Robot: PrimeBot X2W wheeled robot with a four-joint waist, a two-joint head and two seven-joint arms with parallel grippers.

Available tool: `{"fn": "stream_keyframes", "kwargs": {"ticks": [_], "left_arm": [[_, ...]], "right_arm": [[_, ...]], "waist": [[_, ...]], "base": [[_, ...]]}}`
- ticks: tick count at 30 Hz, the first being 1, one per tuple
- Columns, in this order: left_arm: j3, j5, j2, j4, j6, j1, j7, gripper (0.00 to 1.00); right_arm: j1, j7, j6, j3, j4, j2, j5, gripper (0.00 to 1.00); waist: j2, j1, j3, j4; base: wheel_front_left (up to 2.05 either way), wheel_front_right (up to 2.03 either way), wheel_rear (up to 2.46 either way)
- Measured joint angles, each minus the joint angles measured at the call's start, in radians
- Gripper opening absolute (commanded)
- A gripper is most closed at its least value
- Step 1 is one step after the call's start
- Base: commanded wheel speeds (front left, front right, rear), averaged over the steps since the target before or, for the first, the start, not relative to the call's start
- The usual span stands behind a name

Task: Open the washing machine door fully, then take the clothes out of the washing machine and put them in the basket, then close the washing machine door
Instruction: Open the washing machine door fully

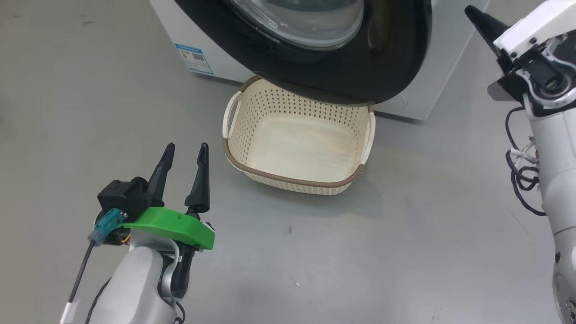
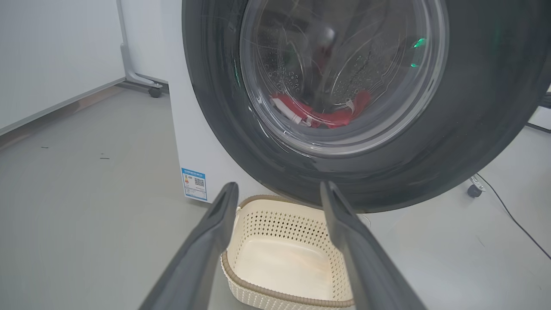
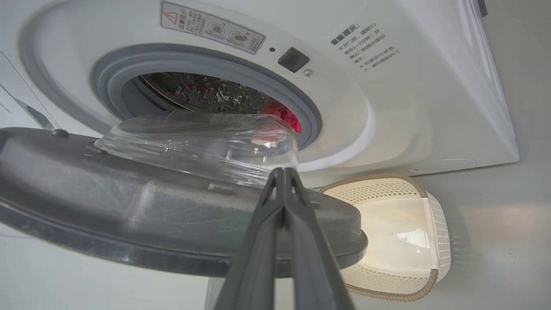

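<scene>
Grey floor [image 1: 405, 234] fronts the washer [image 1: 180, 27], door [image 1: 382, 67] ajar at 12 o'clock over the empty basket [image 1: 288, 181], set to catch the clothes [image 2: 327, 118] in the drum [image 3: 193, 90]. Right gripper [image 3: 282, 172], fingers pressed together, sits behind the door, apparently to swing it; left gripper [image 1: 187, 147] hangs spread at 7 o'clock.

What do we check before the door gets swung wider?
1. Door fully open: not ok, only ajar.
2. Right pincer shut, at door's inner face: ok; contact cannot tell.
3. Left pincer open, apart from basket: ok.
4. Basket empty: ok.
5. Basket out of the door's sweep: cannot tell, its far end sits under the door.
6. Clothes inside machine: ok.
</scene>
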Motion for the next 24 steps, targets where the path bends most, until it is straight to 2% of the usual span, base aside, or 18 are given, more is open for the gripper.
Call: {"fn": "stream_keyframes", "kwargs": {"ticks": [3,10,24], "left_arm": [[0.01,0.007,0.0,0.001,0.0,0.011,0.0,1.0],[0.032,0.015,0.006,0.005,0.0,0.028,0.0,1.0],[0.082,0.016,0.025,0.0,0.003,0.075,0.0,1.0]], "right_arm": [[0.019,-0.033,0.027,0.049,-0.006,-0.007,-0.064,0.0],[0.083,-0.117,0.048,0.178,-0.035,-0.046,-0.235,0.0],[0.236,-0.31,0.052,0.306,-0.113,-0.066,-0.408,0.0]], "waist": [[0.0,0.0,-0.017,-0.015],[0.0,0.0,-0.059,-0.062],[0.0,0.0,-0.134,-0.175]], "base": [[0.0,0.0,0.0],[0.0,0.0,0.0],[0.0,0.0,0.0]]}}
